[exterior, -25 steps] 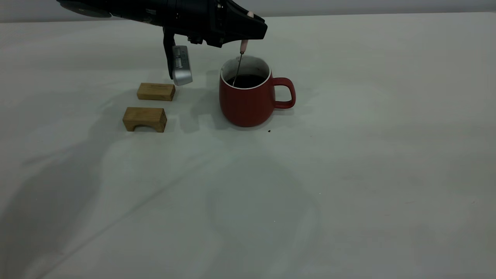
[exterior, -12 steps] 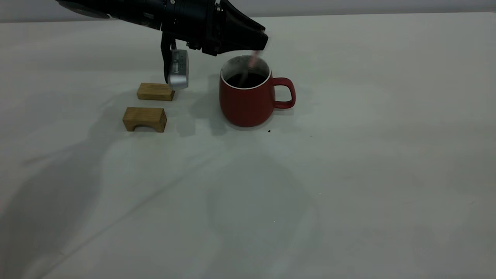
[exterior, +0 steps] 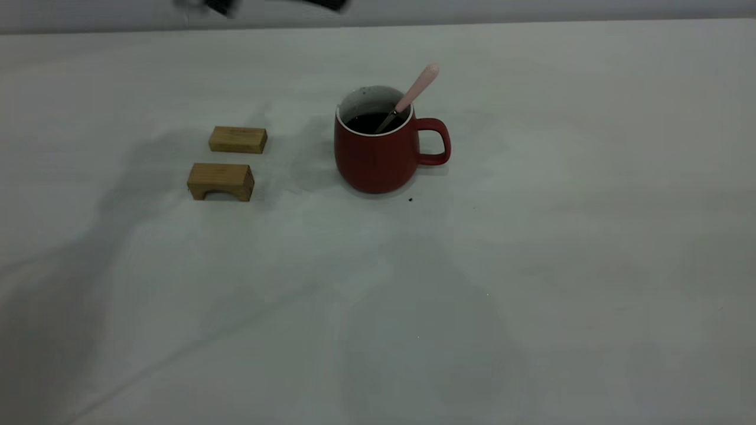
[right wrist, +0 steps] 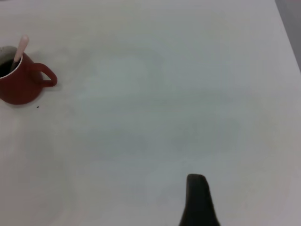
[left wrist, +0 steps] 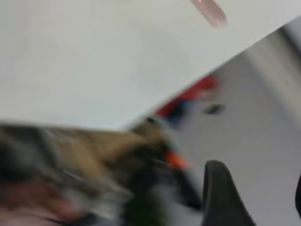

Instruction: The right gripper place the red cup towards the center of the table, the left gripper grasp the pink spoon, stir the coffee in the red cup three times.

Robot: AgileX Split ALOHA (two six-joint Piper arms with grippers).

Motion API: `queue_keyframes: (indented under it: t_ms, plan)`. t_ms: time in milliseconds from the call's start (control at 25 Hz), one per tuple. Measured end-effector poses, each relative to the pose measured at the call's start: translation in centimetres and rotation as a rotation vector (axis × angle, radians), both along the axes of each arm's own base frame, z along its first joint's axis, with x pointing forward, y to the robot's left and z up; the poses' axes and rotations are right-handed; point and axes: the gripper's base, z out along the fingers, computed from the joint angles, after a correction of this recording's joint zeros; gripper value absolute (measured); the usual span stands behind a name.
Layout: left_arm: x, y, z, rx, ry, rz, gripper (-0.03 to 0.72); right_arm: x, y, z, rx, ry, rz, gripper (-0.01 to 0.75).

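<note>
Dark-red ceramic, the red cup stands upright on the table, somewhat back from the middle of the surface, with its loop handle turned toward the right arm's side. Its white interior holds the coffee, a dark liquid lying below the rim. The pink spoon rests in the cup unsupported by any gripper: its grey metal stem dips into the liquid, its shaft leans on the rim on the handle side, and the pale pink handle tilts up and out above that rim. A small dark speck lies on the table just in front of the cup's base. On the left arm's side of the cup, apart from it, sit two wooden blocks: a plain one farther back and an arched one nearer the front, close together but not touching. The left gripper appears only as blurred dark shapes at the top edge of the exterior view, well above the table; its jaws are partly open, and it has hold of nothing visible. The right gripper shows one dark finger in its wrist view, well away from the cup; its jaws are open.
</note>
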Motion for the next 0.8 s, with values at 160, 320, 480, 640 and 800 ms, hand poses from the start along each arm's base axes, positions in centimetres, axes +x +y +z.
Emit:
queue_keyframes:
  t_ms: [160, 320, 480, 640, 800]
  plan:
    - [-1.9, 1.9, 5.0, 0.232, -0.316, -0.288, 0.444, 0.0, 0.0, 0.0, 0.000, 0.000, 0.000, 0.592]
    - [-4.2, 4.4, 10.5, 0.490, -0.567, -0.514, 0.430, 0.0, 0.0, 0.0, 0.000, 0.000, 0.000, 0.592]
    - [-7.6, 6.5, 17.1, 0.688, -0.764, -0.588, 0.428, 0.0, 0.0, 0.0, 0.000, 0.000, 0.000, 0.592]
    - [-12.4, 8.0, 23.4, 0.796, -0.939, -0.566, 0.427, 0.0, 0.0, 0.0, 0.000, 0.000, 0.000, 0.592]
    - [-17.8, 10.0, 27.6, 0.956, -1.078, -0.615, 0.427, 0.0, 0.0, 0.0, 0.000, 0.000, 0.000, 0.592]
